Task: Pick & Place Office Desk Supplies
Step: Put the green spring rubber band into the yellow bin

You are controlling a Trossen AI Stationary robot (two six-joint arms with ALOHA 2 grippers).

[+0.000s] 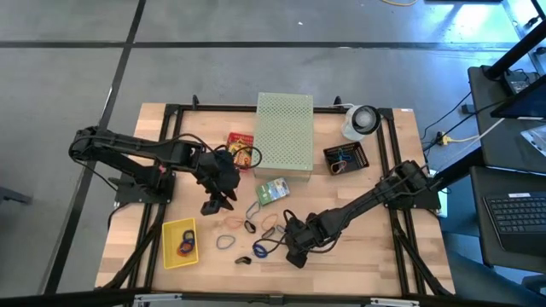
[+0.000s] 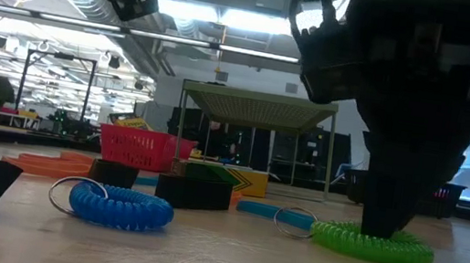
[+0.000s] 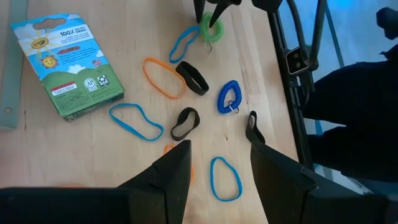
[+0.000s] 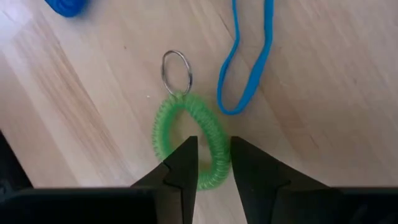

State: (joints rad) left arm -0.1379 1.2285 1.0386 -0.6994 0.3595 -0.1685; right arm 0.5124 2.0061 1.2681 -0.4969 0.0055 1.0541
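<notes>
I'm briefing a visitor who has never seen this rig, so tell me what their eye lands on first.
First, the right gripper, down at the wooden table's front, its dark fingers straddling one side of a green coiled plastic loop with a metal ring. Next, the tall pale green perforated box at the table's rear centre. The left gripper hovers open above scattered blue, orange and black bands.

Free: bare desk [image 1: 358,256] front right | Obstacles: perforated box [image 1: 284,132] centre rear; black tray [image 1: 345,159] and white roll [image 1: 362,120] right rear; yellow tray [image 1: 180,242] front left; scattered bands [image 3: 164,77] between the arms.
</notes>
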